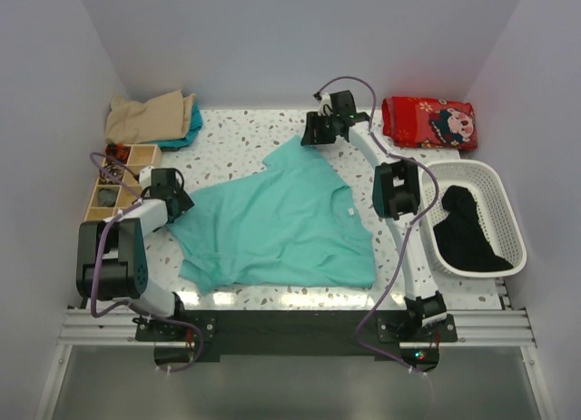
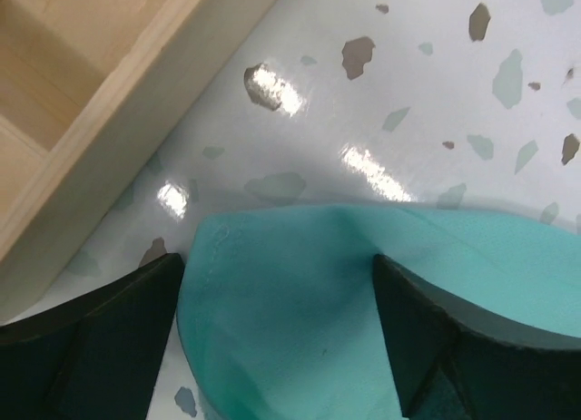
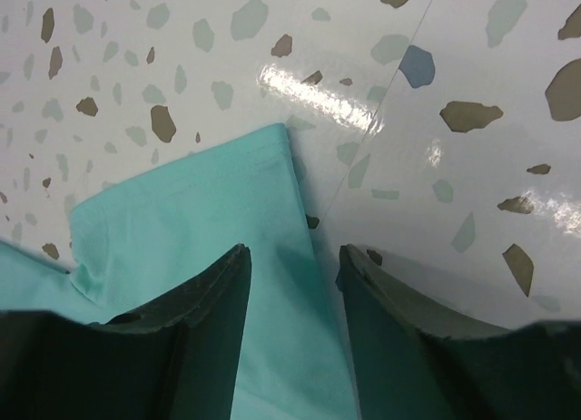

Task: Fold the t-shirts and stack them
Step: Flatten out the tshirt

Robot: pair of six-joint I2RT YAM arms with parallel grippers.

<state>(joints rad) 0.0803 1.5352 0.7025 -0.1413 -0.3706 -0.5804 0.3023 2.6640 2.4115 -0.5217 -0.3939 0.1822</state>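
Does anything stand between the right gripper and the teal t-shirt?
Nothing visible does. The right gripper sits directly over a corner of the teal t-shirt, whose edge lies between its open jaws.

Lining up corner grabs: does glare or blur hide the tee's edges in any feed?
Left wrist: glare spots on the table beyond the teal tee, its edge slightly soft but readable. Right wrist: a bright streak near the corner, hem crisp. Top view: even light, soft shadows.

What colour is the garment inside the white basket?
The garment is black, clearest in the top external view.
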